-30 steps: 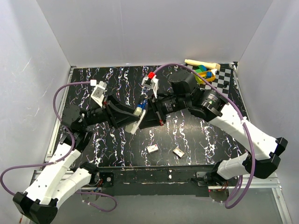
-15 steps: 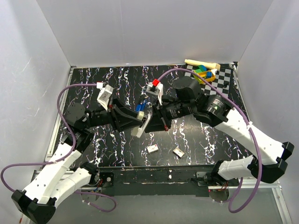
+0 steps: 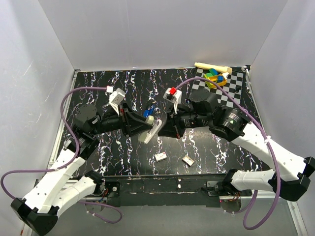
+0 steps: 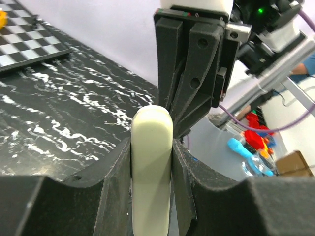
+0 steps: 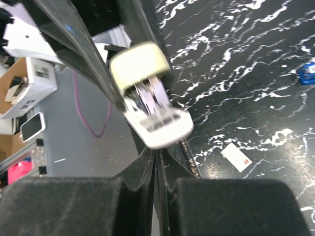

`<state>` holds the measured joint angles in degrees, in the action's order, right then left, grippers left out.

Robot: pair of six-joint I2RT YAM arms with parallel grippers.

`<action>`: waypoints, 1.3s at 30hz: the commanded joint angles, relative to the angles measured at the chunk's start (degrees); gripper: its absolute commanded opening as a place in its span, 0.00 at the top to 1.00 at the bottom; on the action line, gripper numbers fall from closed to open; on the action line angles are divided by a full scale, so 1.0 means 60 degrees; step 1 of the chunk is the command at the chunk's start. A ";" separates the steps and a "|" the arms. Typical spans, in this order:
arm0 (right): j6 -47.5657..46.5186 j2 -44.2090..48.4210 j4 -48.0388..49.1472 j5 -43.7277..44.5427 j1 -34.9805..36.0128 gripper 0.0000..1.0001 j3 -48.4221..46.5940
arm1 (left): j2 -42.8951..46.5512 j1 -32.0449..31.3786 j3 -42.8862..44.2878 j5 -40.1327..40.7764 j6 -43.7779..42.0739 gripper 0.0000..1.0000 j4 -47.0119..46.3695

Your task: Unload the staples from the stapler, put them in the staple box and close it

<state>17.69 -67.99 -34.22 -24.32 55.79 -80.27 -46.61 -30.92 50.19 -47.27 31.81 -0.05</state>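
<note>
1. Stapler (image 3: 149, 129) location: I am seeing it lifted off the table (image 3: 206, 142) at centre frame in the overhead view, between the two arms.
2. I am holding it with the left gripper (image 3: 142, 125). In the left wrist view, the fingers (image 4: 115, 169) are clamping the pale cover (image 4: 151, 162) from both sides.
3. I am reading its long axis as running slantwise across the left fingers. The rounded front end is pointing across at the right gripper (image 4: 189, 78), which is facing it head-on and close.
4. In the right wrist view the stapler (image 5: 147, 93) is sitting in the upper middle, gaping open. The cover is on top, a pale lower plate (image 5: 160, 129) is below, and a metal rail (image 5: 150, 96) is showing between them.
5. The right gripper (image 5: 157, 162) is sitting just under that plate's tip with its fingers pressed together. I cannot tell whether they are pinching anything thin.
6. I am judging the right arm to be the free one, and it is drawing back to the right, away from the stapler.
</note>
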 commanded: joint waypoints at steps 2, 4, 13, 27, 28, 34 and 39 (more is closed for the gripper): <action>0.0112 0.0871 0.0825 0.0989 -0.0684 0.89 0.1027 | -0.0170 -0.0077 0.1403 0.2732 -0.1287 1.00 0.2731; 0.0259 0.1106 0.0766 0.1137 -0.1020 0.88 0.1482 | -0.0346 -0.0077 0.1740 0.3567 -0.1492 1.00 0.3244; 0.0815 0.1561 0.0679 0.1679 -0.1652 0.84 0.2640 | -0.1781 0.0201 0.2577 0.6923 -0.2620 1.00 0.4301; 0.1372 0.1546 0.0884 0.2207 -0.1666 0.79 0.3564 | -0.5339 0.2559 0.2605 0.7351 -0.3178 1.00 0.3363; 0.1358 0.1531 0.0869 0.2192 -0.1652 0.79 0.3593 | -0.5661 0.2676 0.2693 0.7278 -0.3178 1.00 0.3335; 0.1402 0.1560 0.0986 0.2046 -0.1652 0.78 0.3666 | -0.7405 0.3204 0.3133 0.7028 -0.3091 1.00 0.3217; 0.1358 0.1619 0.0972 0.2002 -0.1666 0.78 0.3754 | -0.8241 0.3336 0.3382 0.7218 -0.3046 0.97 0.3056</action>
<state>25.61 -59.59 -31.05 -12.03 46.11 -58.26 -95.44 -11.40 66.89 -4.08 13.52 20.62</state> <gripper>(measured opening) 0.218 0.326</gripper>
